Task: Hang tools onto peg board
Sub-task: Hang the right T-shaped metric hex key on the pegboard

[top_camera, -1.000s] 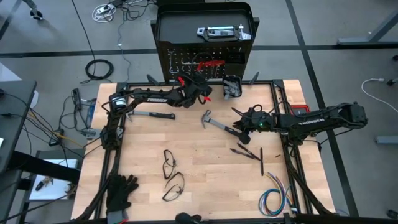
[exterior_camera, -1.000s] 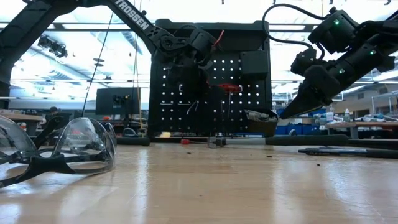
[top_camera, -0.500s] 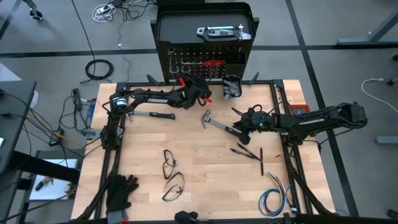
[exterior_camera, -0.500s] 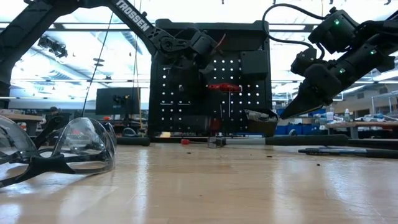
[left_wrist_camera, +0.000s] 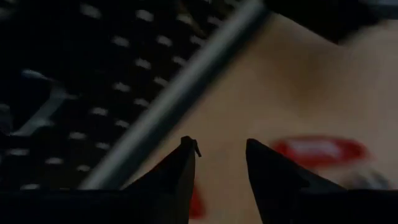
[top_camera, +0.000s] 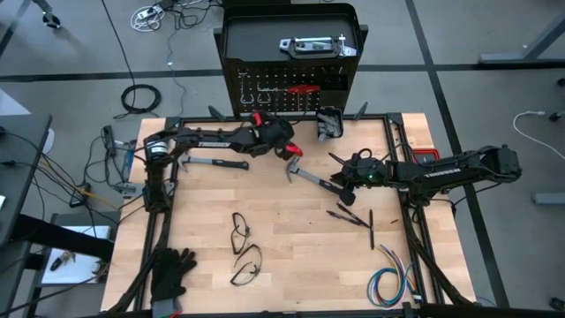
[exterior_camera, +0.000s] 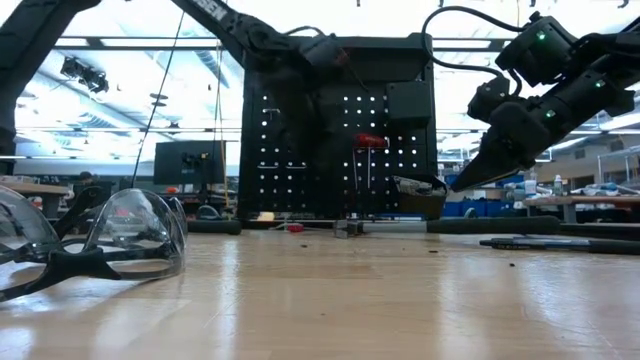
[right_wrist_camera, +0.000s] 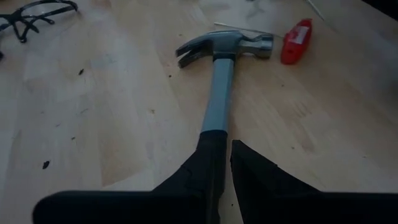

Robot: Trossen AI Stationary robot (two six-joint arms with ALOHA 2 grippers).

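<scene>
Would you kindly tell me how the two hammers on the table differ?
The right hammer has its black grip under the right gripper; the left hammer lies free. The right hammer lies diagonally; the left hammer runs almost straight across. Both have black grips and lie on the table.

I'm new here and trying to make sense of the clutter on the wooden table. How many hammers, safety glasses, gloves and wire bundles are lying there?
Hammers: 2
Pairs of safety glasses: 2
Pairs of black gloves: 1
Coloured wire bundles: 1
Total: 6
</scene>
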